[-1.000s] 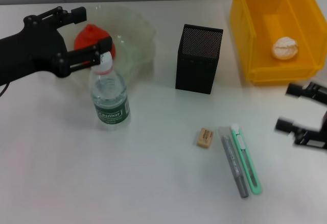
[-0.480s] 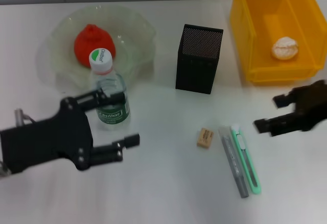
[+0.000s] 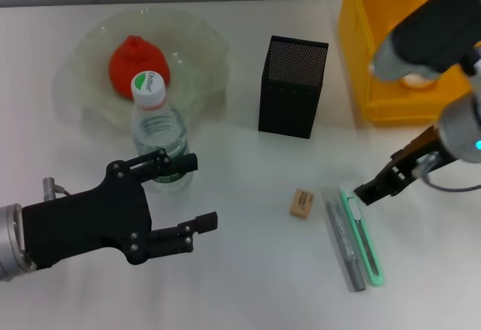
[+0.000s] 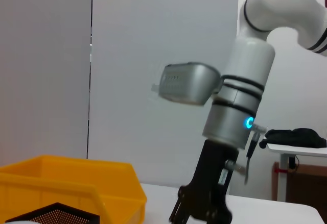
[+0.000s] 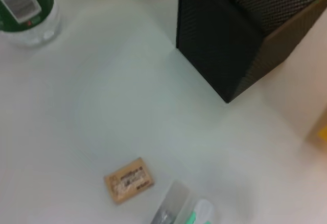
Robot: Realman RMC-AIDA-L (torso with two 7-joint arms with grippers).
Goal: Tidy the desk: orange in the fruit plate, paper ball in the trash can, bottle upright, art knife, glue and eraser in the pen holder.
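Note:
The orange (image 3: pixel 135 59) lies in the glass fruit plate (image 3: pixel 199 40). In front of the plate the bottle (image 3: pixel 159 138) stands upright. My left gripper (image 3: pixel 192 193) is open just in front of the bottle, holding nothing. The black mesh pen holder (image 3: pixel 293 86) stands mid-table. Eraser (image 3: pixel 302 202), grey glue stick (image 3: pixel 344 243) and green art knife (image 3: pixel 364 243) lie on the table in front of it. My right gripper (image 3: pixel 372 189) hangs at the knife's far tip. The right wrist view shows the eraser (image 5: pixel 129 179) and pen holder (image 5: pixel 240 35). My right arm mostly hides the paper ball in the yellow trash can (image 3: pixel 361 52).
The right arm's elbow (image 3: pixel 428 29) reaches across the yellow trash can at the back right. In the left wrist view the right arm (image 4: pixel 240 106) stands beyond the bin (image 4: pixel 71 183). Bare table lies between the bottle and the eraser.
My right gripper has swung left and down to the knife's far tip, its arm now crossing the bin. My left gripper has shifted right, down and toward the front.

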